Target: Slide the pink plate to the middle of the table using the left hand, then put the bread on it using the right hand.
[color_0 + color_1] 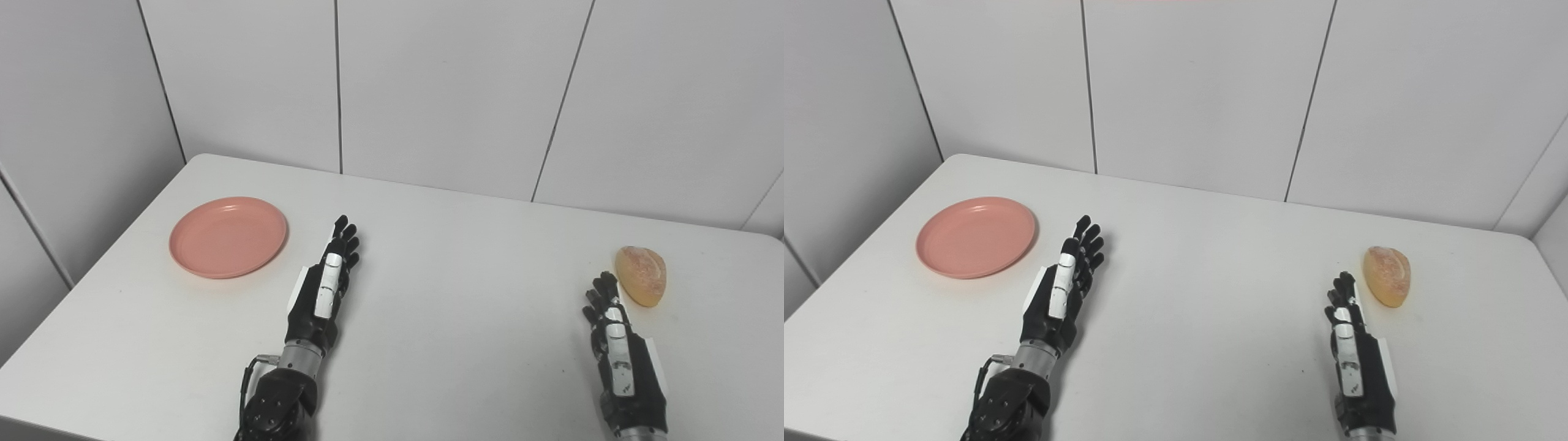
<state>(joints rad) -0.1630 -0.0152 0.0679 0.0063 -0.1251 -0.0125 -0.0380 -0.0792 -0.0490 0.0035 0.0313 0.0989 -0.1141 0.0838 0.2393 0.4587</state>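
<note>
Round pink plastic plate (228, 236) looked light, slippery (push at rim); crusty bread roll (641, 275) soft; left hand (325, 288), right hand (618, 343) both empty, fingers extended

The counter (429, 294) is white, smooth and matt, with a faint sheen. At ten o'clock on it, the pink plate (228, 236) looks like smooth plastic, its rim catching a soft gloss. At three o'clock, the bread (641, 275) has a rough, floury, crackled crust. Both the left hand (324, 288) and right hand (618, 349) wear black matt plastic shells with glossy white panels; the left wrist shows brushed metal. Wall panels (453, 86) behind are plain matt white.
</note>
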